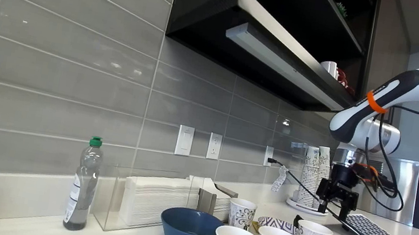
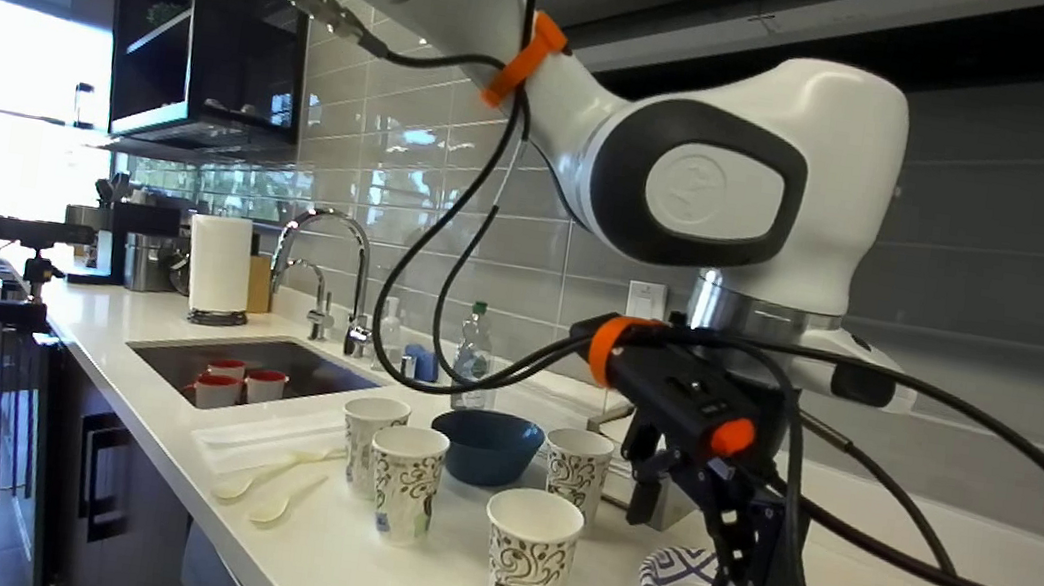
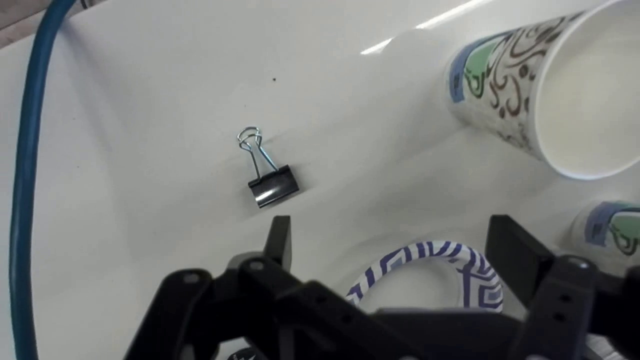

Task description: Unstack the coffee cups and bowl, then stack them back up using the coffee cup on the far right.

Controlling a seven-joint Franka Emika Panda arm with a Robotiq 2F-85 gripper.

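Observation:
Several white paper coffee cups with dark swirl print stand upright and apart on the counter. In an exterior view they are a front cup [image 2: 529,566], a back cup [image 2: 576,472] and two on the left, including a left cup [image 2: 406,488]. The blue bowl [image 2: 487,450] stands upright among them, its inside partly visible; it also shows in an exterior view [image 1: 190,232]. The wrist view shows a large cup [image 3: 505,82] at upper right and part of a cup [image 3: 612,232] below it. My gripper [image 3: 397,235] is open and empty, above the counter, to the side of the cups [image 2: 684,554].
A purple-patterned paper bowl [image 3: 417,254] lies below the gripper. A binder clip [image 3: 274,186] and a cable [image 3: 30,175] lie nearby. A napkin holder [image 1: 158,200], soap bottle [image 1: 83,185] and keyboard [image 1: 374,232] are on the counter. Plastic spoons [image 2: 284,494] lie near the sink [image 2: 170,358].

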